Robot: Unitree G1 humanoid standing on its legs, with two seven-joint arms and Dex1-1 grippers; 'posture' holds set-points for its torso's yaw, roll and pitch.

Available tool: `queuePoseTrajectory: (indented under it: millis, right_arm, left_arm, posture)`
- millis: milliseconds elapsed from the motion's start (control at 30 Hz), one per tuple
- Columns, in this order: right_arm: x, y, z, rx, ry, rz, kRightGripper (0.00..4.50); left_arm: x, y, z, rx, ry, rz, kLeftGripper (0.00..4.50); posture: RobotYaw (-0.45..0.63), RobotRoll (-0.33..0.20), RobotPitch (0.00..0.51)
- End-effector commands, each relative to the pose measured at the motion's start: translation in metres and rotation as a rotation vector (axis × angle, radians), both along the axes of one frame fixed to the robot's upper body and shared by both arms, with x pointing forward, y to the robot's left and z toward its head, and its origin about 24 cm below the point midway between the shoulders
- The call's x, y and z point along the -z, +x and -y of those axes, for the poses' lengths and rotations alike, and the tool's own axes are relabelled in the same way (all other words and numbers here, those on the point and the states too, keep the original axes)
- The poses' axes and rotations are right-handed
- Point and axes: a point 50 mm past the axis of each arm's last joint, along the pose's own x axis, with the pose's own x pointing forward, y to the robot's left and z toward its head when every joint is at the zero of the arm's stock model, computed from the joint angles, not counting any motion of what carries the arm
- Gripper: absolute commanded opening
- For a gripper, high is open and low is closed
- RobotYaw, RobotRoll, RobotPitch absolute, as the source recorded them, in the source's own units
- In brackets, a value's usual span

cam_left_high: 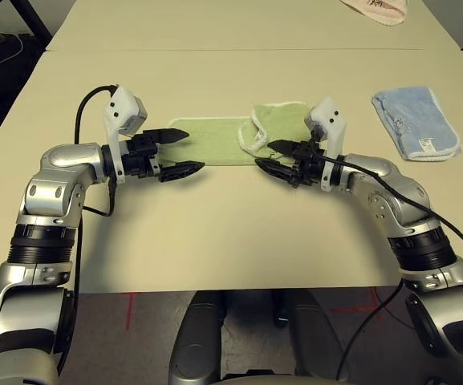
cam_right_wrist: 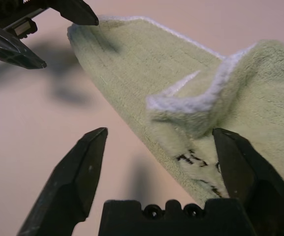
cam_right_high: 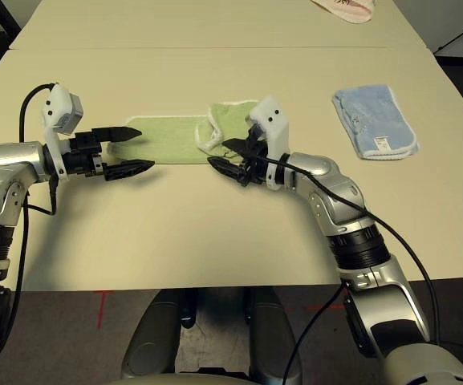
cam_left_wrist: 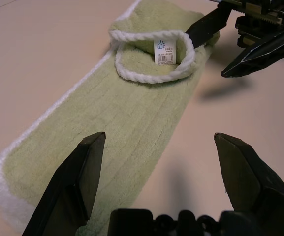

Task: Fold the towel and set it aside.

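Note:
The light green towel [cam_left_high: 211, 138] with white corded edging lies on the table between my two grippers. Its left half is flat. Its right end is turned back over itself in a loose bunch, with a white label [cam_left_wrist: 165, 51] showing inside the fold. A small dark handwritten mark [cam_right_wrist: 191, 158] sits near the towel's near edge. My left gripper [cam_left_high: 195, 150] is open, with its fingers either side of the towel's near edge at the left end. My right gripper [cam_left_high: 263, 154] is open at the near edge of the bunched end and holds nothing.
A folded light blue towel [cam_left_high: 416, 122] lies to the right. A pink cloth [cam_left_high: 375, 10] rests at the far edge. The beige table [cam_left_high: 231, 241] has bare room in front of the green towel, and a seam crosses it further back.

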Motion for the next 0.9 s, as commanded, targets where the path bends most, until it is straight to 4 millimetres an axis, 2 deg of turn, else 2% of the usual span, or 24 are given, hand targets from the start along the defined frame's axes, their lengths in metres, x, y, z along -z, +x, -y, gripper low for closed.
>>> queuePoseTrajectory:
  millis: [33,200,400,567,700,900]
  right_arm:
    - [-0.013,-0.001,0.008,-0.034,0.056,0.028,4.48]
    - [-0.028,-0.004,0.031,-0.074,0.094,0.055,4.48]
    - [-0.036,-0.002,0.059,0.02,0.073,0.129,4.48]
    - [-0.03,0.004,0.078,0.091,-0.028,0.243,4.48]
    - [-0.019,0.004,0.084,0.035,-0.142,0.325,4.48]
    - [0.0,0.0,0.093,-0.044,-0.182,0.331,4.48]
  left_arm:
    - [-0.001,0.0,-0.001,0.006,0.022,-0.001,4.5]
    - [-0.001,0.001,-0.002,0.006,0.025,0.0,4.5]
    - [-0.004,0.006,-0.004,-0.046,0.006,0.02,4.5]
    - [-0.005,0.01,-0.008,-0.11,-0.005,0.023,4.5]
    - [-0.004,0.011,-0.011,-0.15,-0.019,0.015,4.5]
    - [-0.002,0.011,-0.017,-0.208,-0.052,0.016,4.5]
  posture:
    - [0.08,0.0,0.207]
    - [0.08,0.0,0.195]
    - [0.07,0.0,0.187]
    - [0.07,0.0,0.189]
    - [0.07,0.0,0.193]
    - [0.09,0.0,0.195]
